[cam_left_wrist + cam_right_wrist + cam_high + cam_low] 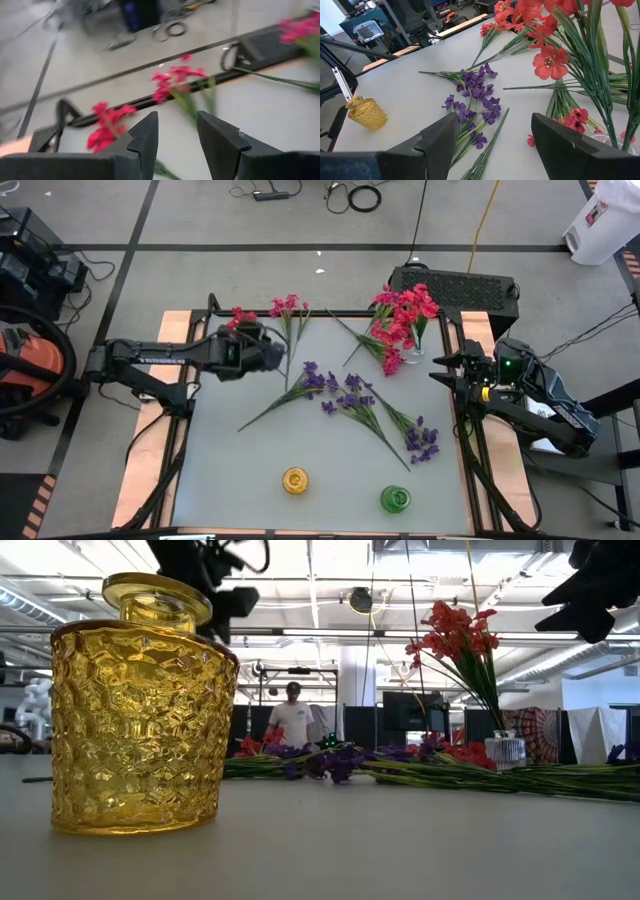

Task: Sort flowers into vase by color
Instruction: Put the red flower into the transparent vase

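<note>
Two loose pink-red sprigs lie flat near the table's far left corner (240,317) (288,306); they also show in the left wrist view (106,132) (172,80). My left gripper (277,353) (177,117) hovers open just on the near side of them. A clear vase (414,355) at the far right holds red flowers (405,310) (550,60) upright, and more red sprigs (385,355) lie beside it. Purple sprigs (318,380) (420,440) (475,90) lie across the middle. My right gripper (440,367) (495,120) waits open at the right edge.
A yellow glass vase (295,480) (140,710) (366,114) and a green vase (395,499) stand near the table's near edge. Dark frame rails (330,313) border the far side. A person (293,720) stands in the room beyond the table.
</note>
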`<state>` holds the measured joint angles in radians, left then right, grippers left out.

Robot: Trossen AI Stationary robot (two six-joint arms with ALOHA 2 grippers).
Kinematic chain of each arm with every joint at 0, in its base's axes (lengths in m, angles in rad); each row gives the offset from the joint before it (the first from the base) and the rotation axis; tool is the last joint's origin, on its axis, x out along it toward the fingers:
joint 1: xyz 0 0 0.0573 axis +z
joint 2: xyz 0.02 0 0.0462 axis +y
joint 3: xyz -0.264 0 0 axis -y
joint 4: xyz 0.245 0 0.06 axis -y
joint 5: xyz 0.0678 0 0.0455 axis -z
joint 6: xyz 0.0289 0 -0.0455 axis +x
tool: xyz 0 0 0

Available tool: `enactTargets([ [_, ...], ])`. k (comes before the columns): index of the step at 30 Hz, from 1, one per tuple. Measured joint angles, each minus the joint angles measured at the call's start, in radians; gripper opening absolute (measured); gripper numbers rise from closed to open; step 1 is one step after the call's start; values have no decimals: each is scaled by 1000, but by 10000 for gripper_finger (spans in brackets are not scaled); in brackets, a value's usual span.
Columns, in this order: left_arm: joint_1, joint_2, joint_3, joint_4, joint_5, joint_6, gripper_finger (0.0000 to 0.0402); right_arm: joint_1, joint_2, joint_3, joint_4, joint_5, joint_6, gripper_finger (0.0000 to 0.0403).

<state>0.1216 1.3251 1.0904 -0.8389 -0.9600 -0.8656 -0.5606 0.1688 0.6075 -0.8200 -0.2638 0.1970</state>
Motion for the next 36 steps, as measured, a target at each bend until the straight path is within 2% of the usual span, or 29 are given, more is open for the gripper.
enactTargets([
  [4, 87, 0, 0, -13, 44, -126, 144, 0, 0, 0, 0, 0, 0, 247],
  [8, 124, 0, 0, 14, 51, -266, 144, 0, 0, 0, 0, 0, 0, 247],
  [20, 128, 0, 0, 57, 67, -609, 144, 0, 0, 0, 0, 0, 0, 247],
  [24, 137, 0, 0, 44, 43, -743, 144, 0, 0, 0, 0, 0, 0, 247],
  [29, 180, 1, 0, 41, 49, -750, 144, 0, 0, 0, 0, 0, 0, 247],
  [33, 191, 1, -1, 61, 124, -771, 144, 0, 0, 0, 0, 0, 0, 247],
  [36, 195, 1, -1, 84, 113, -777, 144, 0, 0, 0, 0, 0, 0, 247],
])
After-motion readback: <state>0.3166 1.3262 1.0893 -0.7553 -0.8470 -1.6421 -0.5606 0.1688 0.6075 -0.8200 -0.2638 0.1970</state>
